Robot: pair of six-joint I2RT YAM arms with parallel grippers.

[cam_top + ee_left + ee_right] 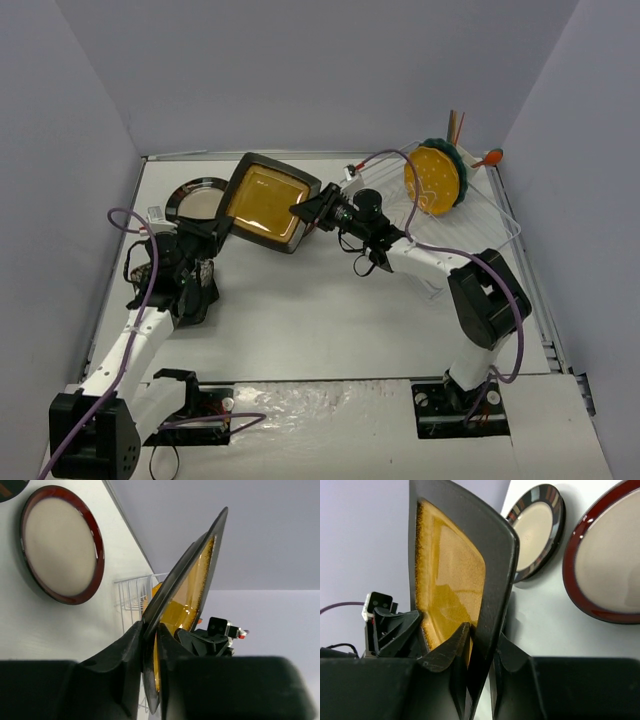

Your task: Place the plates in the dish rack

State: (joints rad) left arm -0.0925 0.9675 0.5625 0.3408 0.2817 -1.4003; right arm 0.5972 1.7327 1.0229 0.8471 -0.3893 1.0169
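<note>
The left pincer (150, 641) is clenched on the near-left edge of the black square plate (265, 203), one finger on each face. The right pincer (482, 641) is clamped on the same plate's opposite edge. The plate is held between the two, lifted off the table (330, 320) and tilted, its amber centre facing up and towards the arms.

Behind the right pincer, well apart to its right, sits the dish rack (497, 205), a white wire basket. It holds two plates on edge, a yellow one and a teal scalloped one behind it. At the rack's far corner thin sticks (456, 122) and an orange-tipped item (492, 157) rise upright; what holds them is too small to tell.

Beyond the left pincer, the red-brown-rimmed round plate (60, 545) lies flat on the table. The striped-black-rimmed round plate (537, 527) lies flat just beside it. Neither is in the rack.
</note>
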